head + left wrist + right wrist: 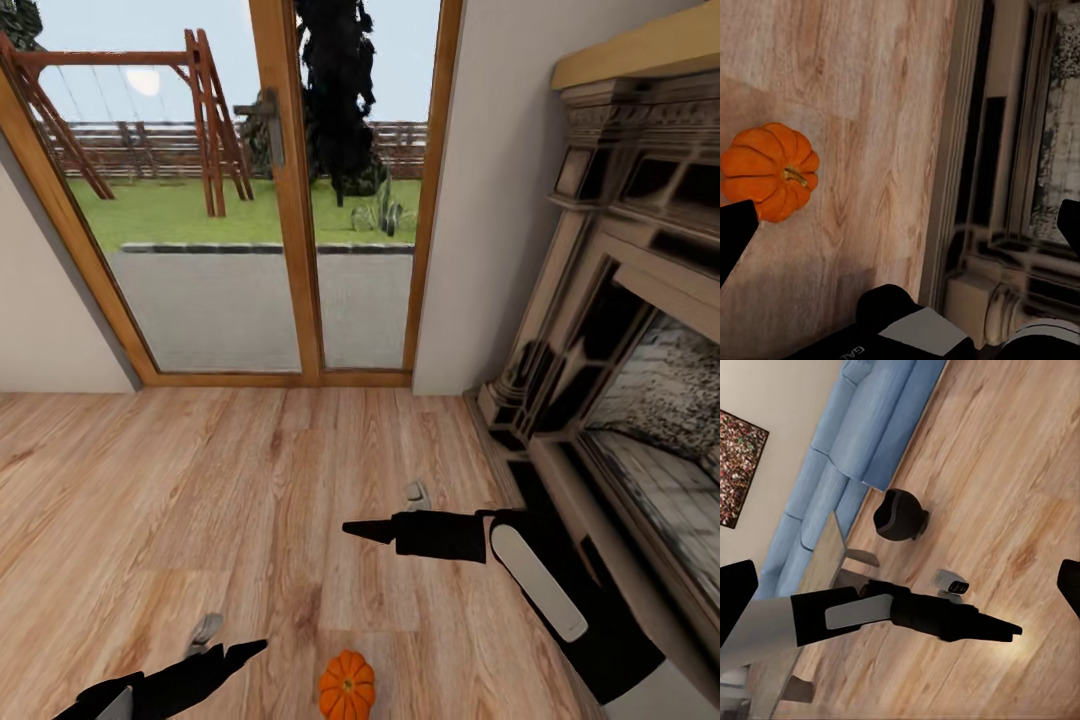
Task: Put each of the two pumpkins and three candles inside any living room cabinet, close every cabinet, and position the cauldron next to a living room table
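While we stand on the pale wood-plank floor [200, 480] before the tall wood-framed glass garden doors [290, 200], the ornate grey carved fireplace [620, 330] rises on our right. Our right wrist view takes in a long blue fabric sofa [862, 442] against the wall, and near its base on the floor a squat, round black cauldron [900, 514].

Our black right pincer [368, 531] reaches out level over the boards, and our black left pincer [240, 652] hangs lower, near the view's bottom edge. In each wrist view the dark fingertips sit at opposite edges of the frame, so we judge both pincers spread wide and holding nothing.

Smallest of all, a squat ribbed orange pumpkin with a short brown stem [347, 685] sits upright on the floor between our arms, just beside the left pincer, well apart from the fireplace.

We expect it to be light, rigid and smooth-skinned, so it could slip or roll. We would close on its widest part, across the ribbed flanks, not on the stem.
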{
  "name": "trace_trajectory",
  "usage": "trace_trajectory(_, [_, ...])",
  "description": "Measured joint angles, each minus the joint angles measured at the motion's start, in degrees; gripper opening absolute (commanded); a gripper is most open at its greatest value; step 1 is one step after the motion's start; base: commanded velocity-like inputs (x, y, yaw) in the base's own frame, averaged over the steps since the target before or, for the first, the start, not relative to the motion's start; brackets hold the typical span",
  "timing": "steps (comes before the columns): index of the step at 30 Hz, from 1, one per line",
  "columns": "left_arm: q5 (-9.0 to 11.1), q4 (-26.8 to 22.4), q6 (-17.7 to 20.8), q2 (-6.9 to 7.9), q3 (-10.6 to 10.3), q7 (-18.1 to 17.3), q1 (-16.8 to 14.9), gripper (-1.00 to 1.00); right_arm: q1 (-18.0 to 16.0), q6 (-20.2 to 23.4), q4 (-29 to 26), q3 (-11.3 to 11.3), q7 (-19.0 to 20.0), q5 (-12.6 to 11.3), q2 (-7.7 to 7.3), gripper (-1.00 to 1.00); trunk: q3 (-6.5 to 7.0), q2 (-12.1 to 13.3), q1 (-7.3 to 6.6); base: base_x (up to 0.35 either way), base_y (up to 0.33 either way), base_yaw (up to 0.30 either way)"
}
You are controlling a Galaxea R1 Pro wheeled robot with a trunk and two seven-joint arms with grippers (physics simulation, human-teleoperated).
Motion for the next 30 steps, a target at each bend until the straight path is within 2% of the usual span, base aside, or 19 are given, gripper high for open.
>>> trace_trajectory(4, [0.0, 0.0, 0.0, -0.04, 0.0, 0.9, 0.0, 1.0, 0.0, 0.0, 0.1, 1.1, -0.1, 0.1, 0.21, 1.0, -0.72, -1.6, 0.88, 0.0, 0.0, 0.0])
trace_trajectory(8, [0.0, 0.0, -0.1, -0.41, -0.1, 1.5, 0.0, 1.0, 0.1, -0.1, 0.0, 5.2, -0.1, 0.6, 0.88, 1.0, -1.44, -3.2, 1.76, 0.0, 0.0, 0.0])
trace_trajectory(9, [0.0, 0.0, -0.1, -0.44, -0.1, 1.7, 0.0, 1.0, 0.1, -0.1, 0.0, 5.5, 0.0, 0.6, 0.91, 1.0, -1.62, -3.6, 1.98, 0.0, 0.0, 0.0])
trace_trajectory(30, [0.0, -0.1, -0.3, -0.61, -0.2, 1.9, 0.0, 1.0, 0.1, 0.0, -0.2, 5.9, 0.4, 0.4, 0.92, 1.0, -5.36, -12.0, 6.59, 0.0, 0.0, -0.008])
